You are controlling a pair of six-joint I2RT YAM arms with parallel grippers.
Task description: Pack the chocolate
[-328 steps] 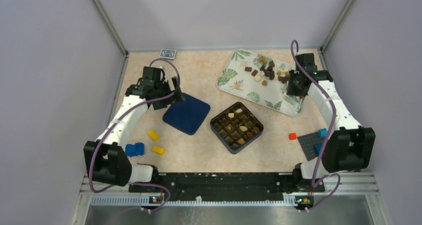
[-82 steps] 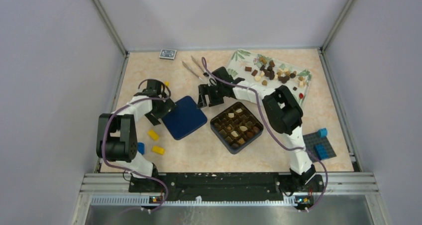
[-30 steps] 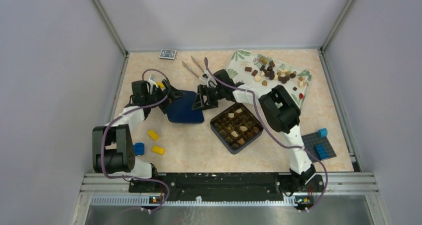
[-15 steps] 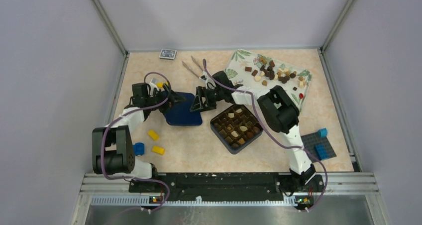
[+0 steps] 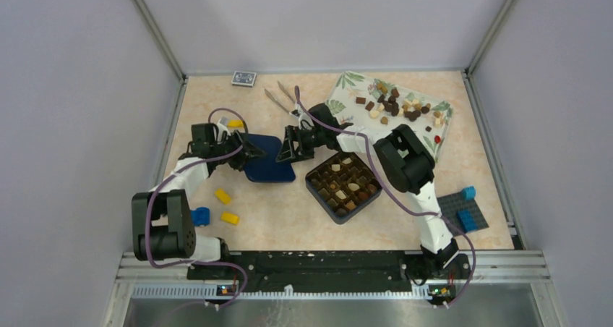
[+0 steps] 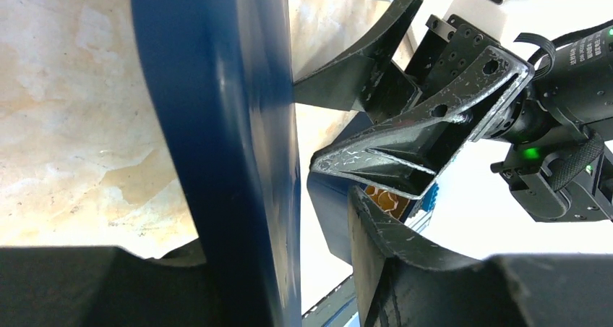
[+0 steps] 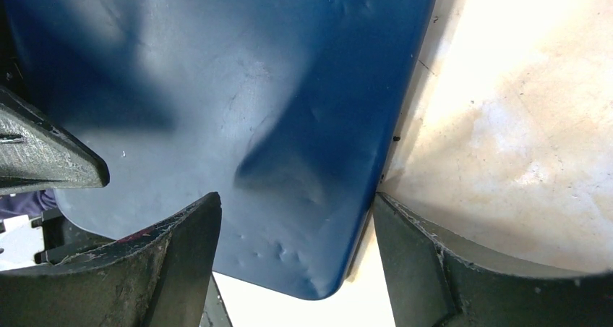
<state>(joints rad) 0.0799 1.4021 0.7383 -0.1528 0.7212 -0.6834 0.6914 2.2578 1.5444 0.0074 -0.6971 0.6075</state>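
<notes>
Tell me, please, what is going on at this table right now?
Both arms are working on the dark blue lid. The left claw is closing around its edge, with the lid tilted up off the table, while the right claw stands open around the opposite corner. The box beside it sits uncovered, partly filled with chocolate; more lies on the leaf-print tray.

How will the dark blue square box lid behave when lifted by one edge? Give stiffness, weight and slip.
Probably fairly stiff: the dark blue square box lid stands edge-on and straight between the fingers of the left gripper. Likely thin and light for its size, since small dents show on its face in the right wrist view. Its glossy sheen suggests it may slip in a pinch.
</notes>
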